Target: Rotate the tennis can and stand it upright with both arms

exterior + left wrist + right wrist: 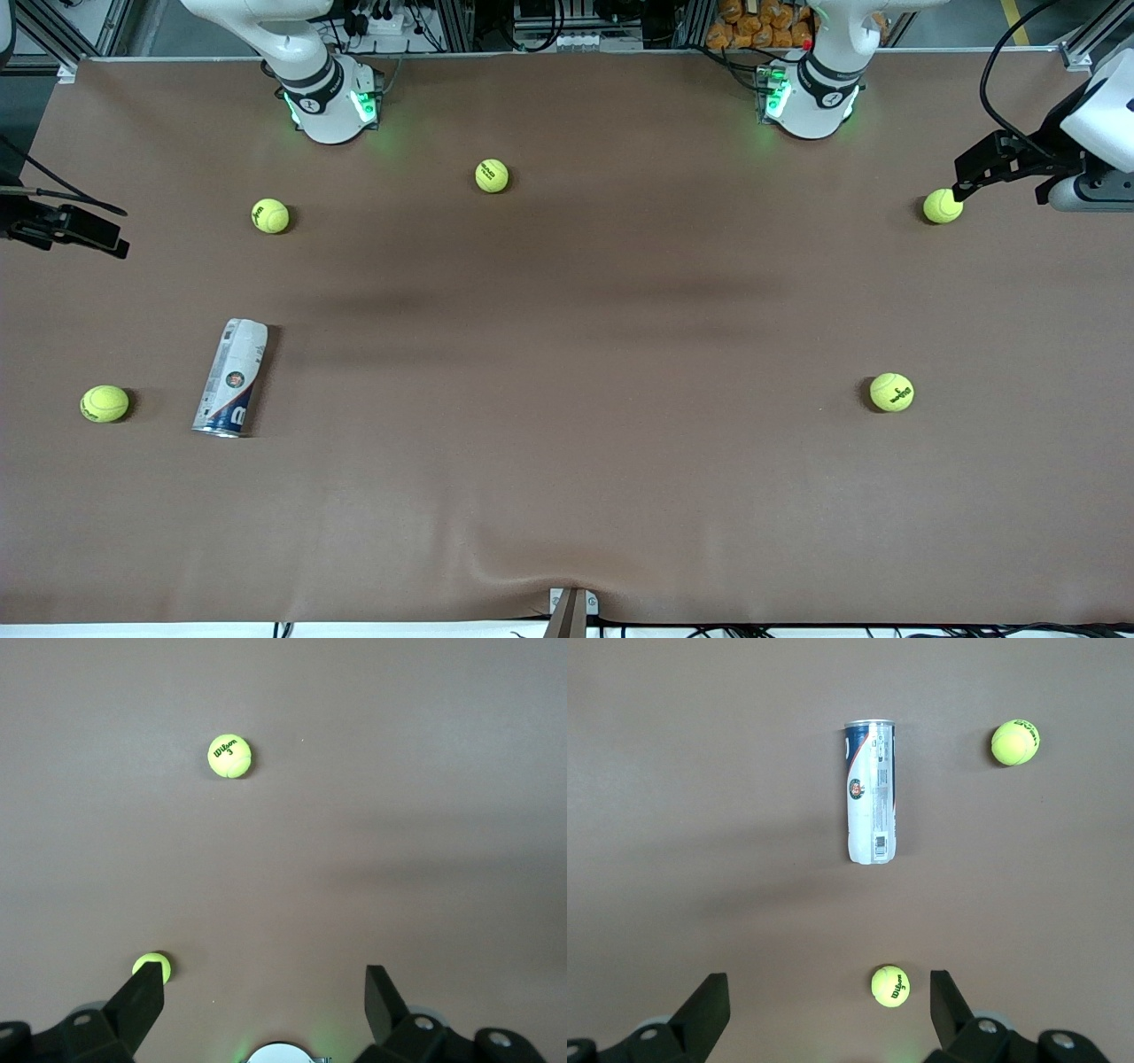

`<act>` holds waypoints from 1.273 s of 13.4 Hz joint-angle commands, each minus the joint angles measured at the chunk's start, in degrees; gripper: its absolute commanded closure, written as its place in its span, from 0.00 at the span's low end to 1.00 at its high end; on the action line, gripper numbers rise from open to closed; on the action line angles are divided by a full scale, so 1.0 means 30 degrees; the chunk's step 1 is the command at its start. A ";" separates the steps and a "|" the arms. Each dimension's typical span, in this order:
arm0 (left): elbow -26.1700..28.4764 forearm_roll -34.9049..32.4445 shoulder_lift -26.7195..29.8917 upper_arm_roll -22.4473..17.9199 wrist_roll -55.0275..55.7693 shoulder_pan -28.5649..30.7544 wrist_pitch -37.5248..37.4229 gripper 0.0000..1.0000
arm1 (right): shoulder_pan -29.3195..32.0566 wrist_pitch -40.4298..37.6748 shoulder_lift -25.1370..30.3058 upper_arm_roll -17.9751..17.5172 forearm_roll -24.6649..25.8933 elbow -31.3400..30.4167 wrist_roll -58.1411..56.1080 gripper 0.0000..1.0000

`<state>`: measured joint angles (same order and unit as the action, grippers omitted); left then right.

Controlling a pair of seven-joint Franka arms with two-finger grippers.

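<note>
The tennis can (232, 378) lies on its side on the brown table (567, 425), toward the right arm's end, its silver rim end nearer the front camera. It also shows in the right wrist view (871, 790), well away from the fingers. My right gripper (120, 244) hangs open and empty over the table edge at that end; in its wrist view (827, 997) the fingers stand wide apart. My left gripper (961, 188) is open and empty over the table's left-arm end, beside a tennis ball (943, 206); its wrist view (263, 988) shows no can.
Several yellow-green tennis balls lie about: one (104, 403) beside the can, one (269, 215) farther from the camera than the can, one (492, 175) near the bases, two (891, 392) toward the left arm's end. The arm bases (332, 97) glow green.
</note>
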<state>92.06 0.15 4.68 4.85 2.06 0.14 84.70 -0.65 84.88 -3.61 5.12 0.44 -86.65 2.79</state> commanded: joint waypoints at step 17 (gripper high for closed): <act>0.0222 0.0009 0.0550 0.0228 -0.0044 0.0129 -0.0225 0.00 | -0.0077 0.0184 -0.0087 -0.0066 0.0381 -0.0237 0.0214 0.00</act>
<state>92.47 0.15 5.32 5.16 2.07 0.08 84.36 -0.79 85.03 -4.02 5.08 0.50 -86.94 2.79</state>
